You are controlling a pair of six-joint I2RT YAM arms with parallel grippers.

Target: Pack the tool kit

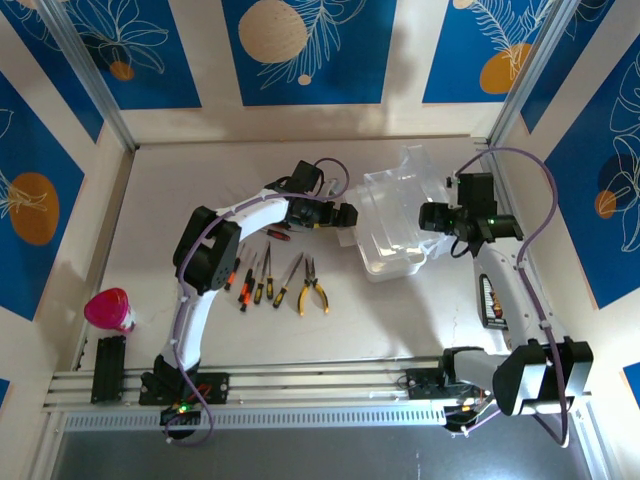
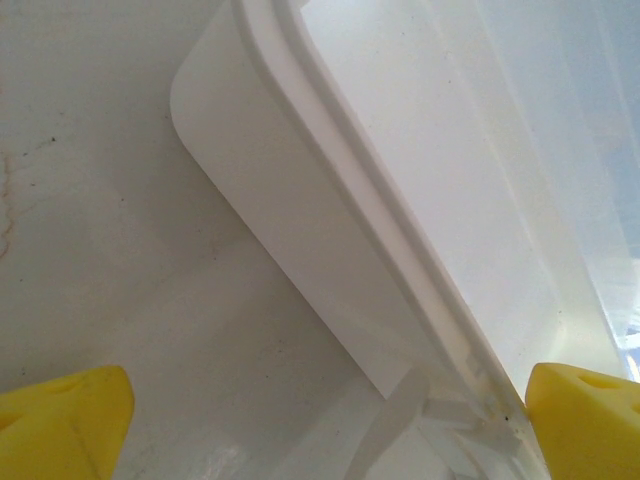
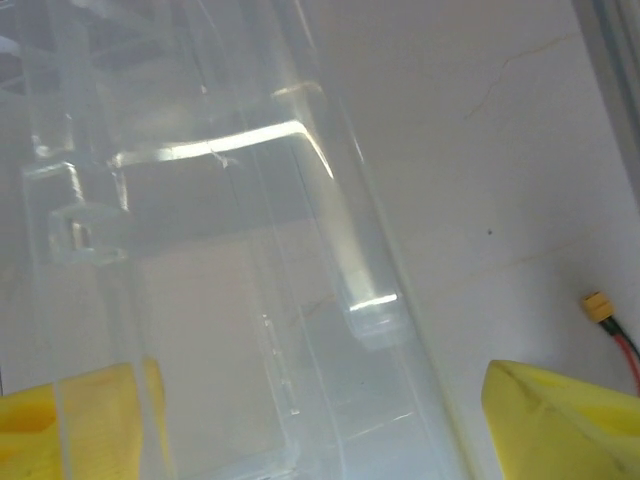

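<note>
White tabletop (image 1: pixel 200 190) ringed by blue leaf-patterned panels (image 1: pixel 135 50) carries the scene from above: the clear case (image 1: pixel 385 245) lies open right of centre, its lid (image 1: pixel 420 170) tipped back toward 1 o'clock. The left gripper (image 1: pixel 350 215) sits at the case's 9 o'clock side and the right gripper (image 1: pixel 428 216) at its 3 o'clock side, the left low and the right high at the raised lid, apparently to open it. The yellow-handled pliers (image 1: pixel 314 292) and a row of screwdrivers (image 1: pixel 256 282) lie loose at 8 o'clock of the case, not yet packed, while a pink cup (image 1: pixel 110 310) stands well apart at the table's 9 o'clock edge. From the left wrist, the yellow fingers (image 2: pixel 62 425) are spread wide and pinch nothing, one over bare table at 7 o'clock and the other by the case rim at 5 o'clock. From the right wrist, the fingers (image 3: pixel 560 420) straddle the edge of the case's clear raised lid, one seen through the plastic at 7 o'clock; they stand apart from it, probably working it open. An orange connector (image 3: pixel 597 305) lies at 3 o'clock.
</note>
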